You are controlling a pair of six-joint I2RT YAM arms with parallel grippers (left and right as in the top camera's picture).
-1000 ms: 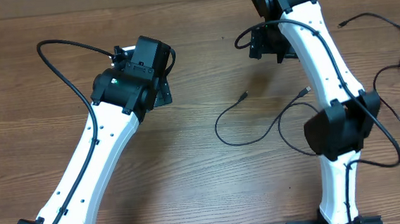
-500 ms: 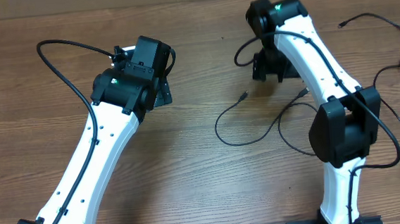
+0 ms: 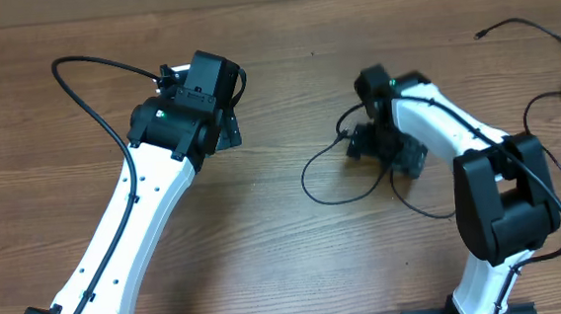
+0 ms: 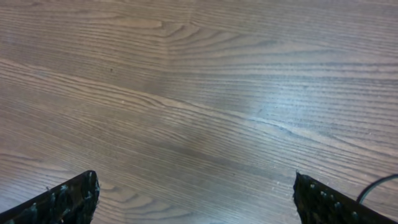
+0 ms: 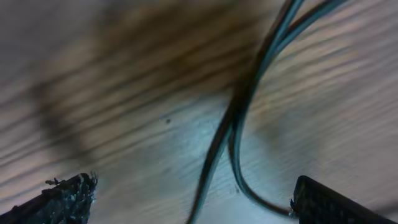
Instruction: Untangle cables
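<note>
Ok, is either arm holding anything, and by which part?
Nothing is held. The right fingers stand open with the cables between them; the left fingers are open over the table.

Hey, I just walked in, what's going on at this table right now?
Two robot arms are working on thin black cables lying loose on a wooden table. The right gripper hangs low over them near the middle, jaws wide open, with two crossing strands lying between its fingertips; nothing is gripped yet. The left gripper hovers over bare wood, jaws open and holding nothing.
</note>
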